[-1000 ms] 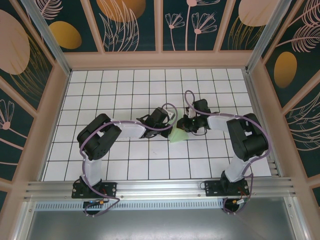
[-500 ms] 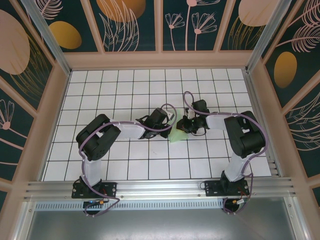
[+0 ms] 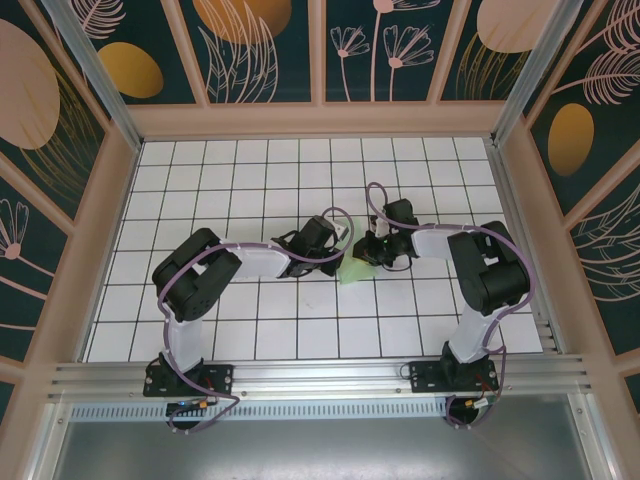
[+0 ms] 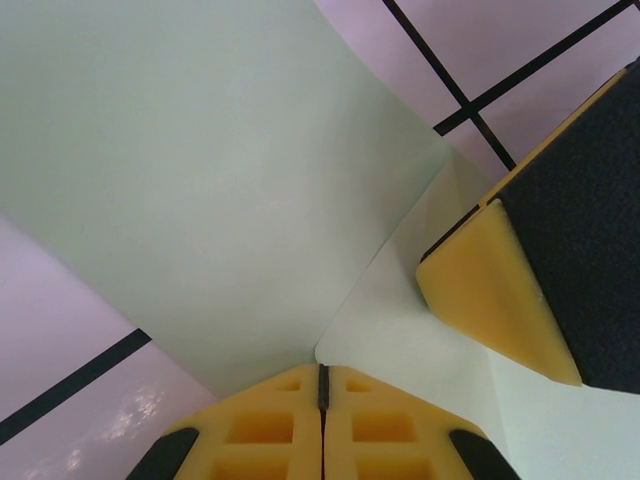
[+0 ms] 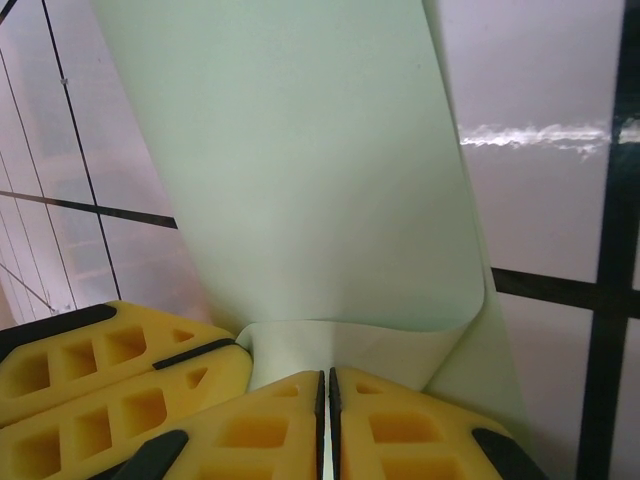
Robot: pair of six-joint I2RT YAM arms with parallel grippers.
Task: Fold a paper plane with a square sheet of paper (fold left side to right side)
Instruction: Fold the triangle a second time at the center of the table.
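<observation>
The square sheet of paper (image 3: 355,272) is a small pale green creased shape on the white grid floor, between the two grippers. My left gripper (image 3: 341,258) is shut, its tips (image 4: 322,372) right at a corner of the paper (image 4: 220,180); no paper shows between its jaws. My right gripper (image 3: 371,252) is slightly open at an edge of the paper, a pale sliver showing between its jaws (image 5: 323,378), and the sheet (image 5: 300,170) curls up and over in front of it. The right fingers (image 4: 500,290) rest on the paper in the left wrist view. The left fingers (image 5: 120,380) lie beside the curl.
The white gridded floor (image 3: 250,180) is ringed by pinkish walls (image 3: 320,120). Both arms reach in from the near edge and meet mid-floor, purple cables (image 3: 345,215) looping over the wrists. Open tiles lie to the back, left and right.
The right wrist has stayed about where it was. The paper and the left arm have hardly moved.
</observation>
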